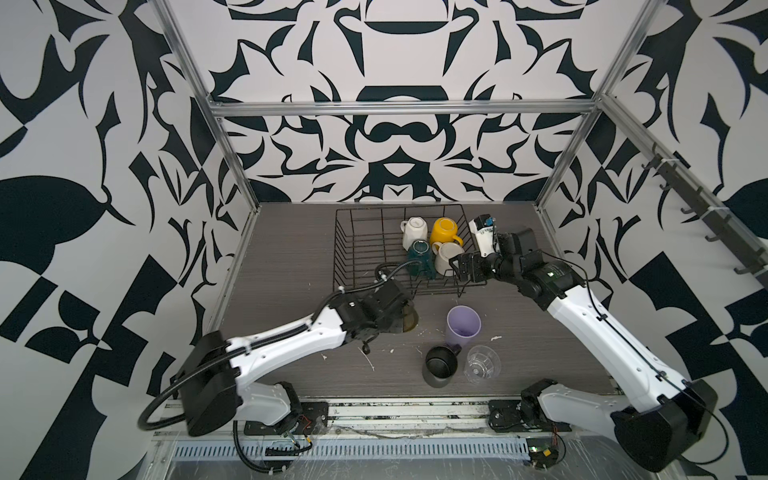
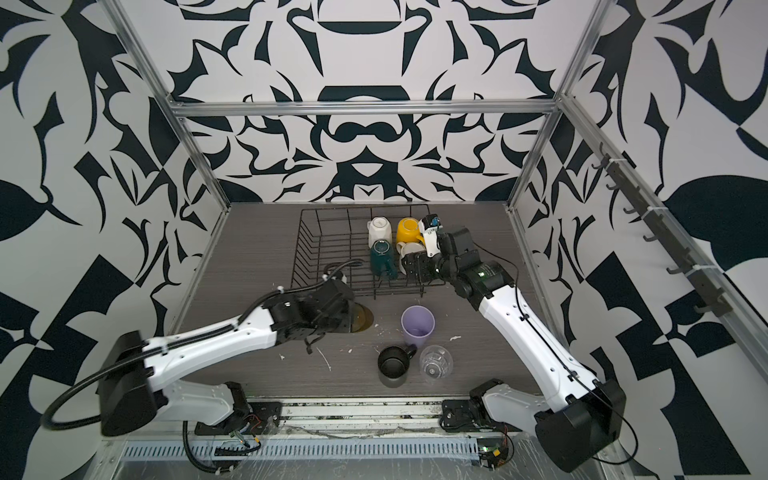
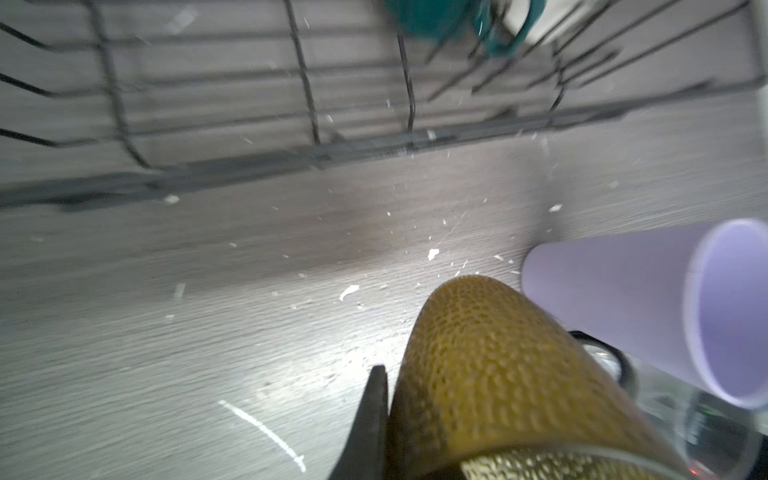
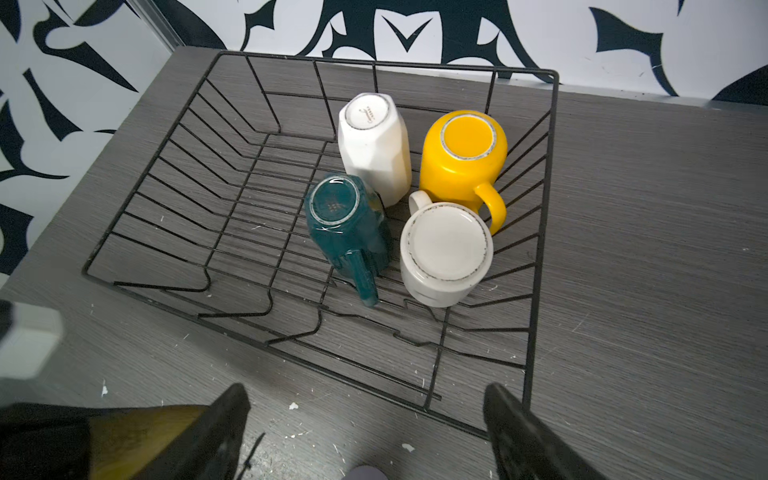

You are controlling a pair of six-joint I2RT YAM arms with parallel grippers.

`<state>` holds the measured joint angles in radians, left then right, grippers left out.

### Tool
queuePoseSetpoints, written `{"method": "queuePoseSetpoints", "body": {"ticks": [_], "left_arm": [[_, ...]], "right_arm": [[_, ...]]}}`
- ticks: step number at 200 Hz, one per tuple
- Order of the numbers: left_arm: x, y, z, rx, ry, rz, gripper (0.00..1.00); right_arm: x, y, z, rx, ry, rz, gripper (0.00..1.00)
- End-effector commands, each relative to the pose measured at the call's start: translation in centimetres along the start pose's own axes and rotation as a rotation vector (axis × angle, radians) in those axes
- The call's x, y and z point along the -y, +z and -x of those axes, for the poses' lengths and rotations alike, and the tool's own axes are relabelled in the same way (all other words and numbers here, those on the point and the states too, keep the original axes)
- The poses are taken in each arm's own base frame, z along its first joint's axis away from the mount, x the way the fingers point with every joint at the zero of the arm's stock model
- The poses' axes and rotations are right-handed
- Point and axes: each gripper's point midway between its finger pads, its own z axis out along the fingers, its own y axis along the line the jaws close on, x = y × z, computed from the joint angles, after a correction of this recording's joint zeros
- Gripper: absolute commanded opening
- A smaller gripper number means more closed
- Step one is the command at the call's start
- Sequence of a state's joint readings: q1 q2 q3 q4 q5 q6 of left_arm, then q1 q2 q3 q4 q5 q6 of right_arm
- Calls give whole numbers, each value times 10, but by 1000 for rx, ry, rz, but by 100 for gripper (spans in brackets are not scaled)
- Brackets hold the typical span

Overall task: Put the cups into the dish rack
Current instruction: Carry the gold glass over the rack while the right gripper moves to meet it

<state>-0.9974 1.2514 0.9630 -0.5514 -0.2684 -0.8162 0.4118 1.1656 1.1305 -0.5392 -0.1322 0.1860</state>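
Gripping the amber glass, the left gripper is closed on it. In the left wrist view one black finger lies flat against the pebbled, translucent wall. The other finger is hidden. Cannot tell whether the glass is clear of the table, a grey wood-grain top flecked with white chips.

The glass sits at 9 o'clock of the lilac tumbler, just off the near rim of the dish rack. The tumbler is smooth, matte and tapered, mouth up. The black mug is at its 7 o'clock, dull finish, handle toward the tumbler. The clear glass is at its 5 o'clock, round-bodied and just beside the black mug.

The rack is thin black wire with sloped sides, at 12 o'clock on the table. Four mugs stand in its 3 o'clock half, all inverted with unglazed foot rings up:
- cream faceted mug, angular planes
- yellow mug, glossy, at 3 o'clock of the cream one
- teal faceted mug, at 6 o'clock of the cream one, ribbed handle toward the near rim
- white mug, squat and round, at 6 o'clock of the yellow one

The right gripper hangs over the rack's near rim at its 5 o'clock corner, jaws spread wide and holding nothing.
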Motion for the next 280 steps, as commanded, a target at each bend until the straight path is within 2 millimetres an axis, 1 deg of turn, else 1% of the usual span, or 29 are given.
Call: {"method": "queuePoseSetpoints", "body": {"ticks": [1, 23, 36, 54, 75, 107, 121, 142, 171, 213, 250, 280], "left_arm": [[-8, -29, 30, 112, -31, -107, 0], [-16, -56, 63, 201, -108, -249, 0], [-14, -72, 82, 248, -127, -339, 0], [-9, -85, 102, 280, -131, -444, 0], [-6, -89, 118, 287, -159, -563, 0], [-2, -85, 134, 259, -249, -759, 0], [1, -83, 139, 248, -265, -824, 0], [6, -80, 142, 231, -260, -867, 0], [11, -82, 144, 227, -246, -906, 0], [12, -80, 143, 213, -250, -922, 0], [12, -79, 141, 215, -253, -924, 0], [13, -81, 142, 216, -247, -936, 0]], "right_arm": [[-18, -4, 18, 67, 14, 103, 90], [-37, -11, 28, 124, -2, 212, 90], [-47, -16, 33, 156, -12, 271, 91], [-65, -24, 41, 194, -20, 375, 91], [-83, -31, 50, 235, -22, 488, 91], [-102, -36, 63, 276, -8, 626, 91], [-111, -36, 69, 282, 4, 684, 91], [-125, -34, 75, 285, 2, 756, 90], [-143, -20, 76, 255, -17, 792, 90], [-161, -5, 84, 237, 11, 885, 90], [-177, -4, 85, 215, 16, 967, 90], [-192, -1, 80, 181, 3, 1004, 90]]}}
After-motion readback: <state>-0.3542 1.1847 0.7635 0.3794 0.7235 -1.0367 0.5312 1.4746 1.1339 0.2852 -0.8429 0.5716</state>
